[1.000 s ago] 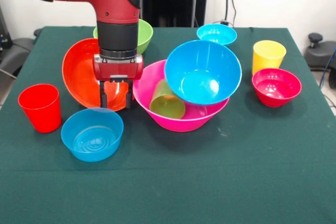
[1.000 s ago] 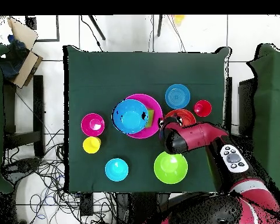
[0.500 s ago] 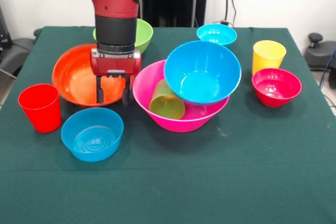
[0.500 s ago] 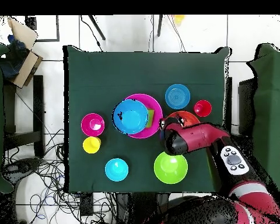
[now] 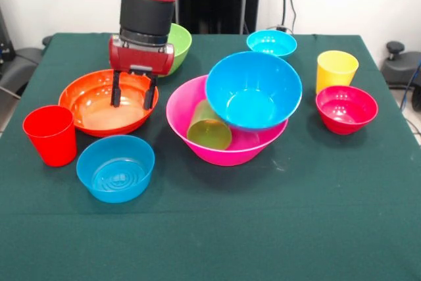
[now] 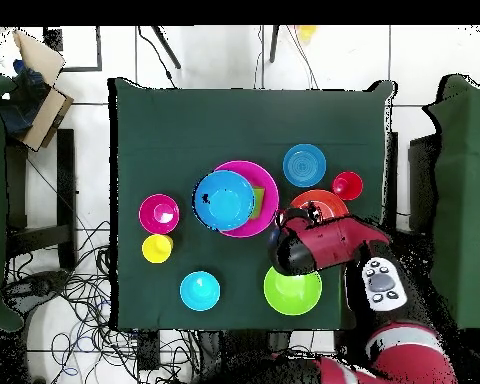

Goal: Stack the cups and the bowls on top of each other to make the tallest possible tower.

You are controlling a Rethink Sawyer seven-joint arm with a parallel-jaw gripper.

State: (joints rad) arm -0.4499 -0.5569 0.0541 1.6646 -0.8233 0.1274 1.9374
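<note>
The hand (image 5: 132,95) hangs with fingers spread, empty, over the upright orange bowl (image 5: 99,106). Mid-worktop (image 5: 329,189), the pink bowl (image 5: 223,146) holds a tilted blue bowl (image 5: 253,90) and a green cup (image 5: 209,128) lying sideways, mouth toward the worktop's front edge.

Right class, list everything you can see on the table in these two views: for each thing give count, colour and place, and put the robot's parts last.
Big bowl: one, pink, mid-table.
Large bowl: one, blue, tilted in the pink bowl.
Cup: one, green, on its side in the pink bowl.
Bowl: one, orange, flat, left of pink.
Bowl: one, lime, behind the arm.
Small bowls: translucent blue front left; cyan at the back; magenta-red right.
Cups: red far left; yellow right.
Table: one, dark green cloth.
Gripper: one, open, over the orange bowl.
</note>
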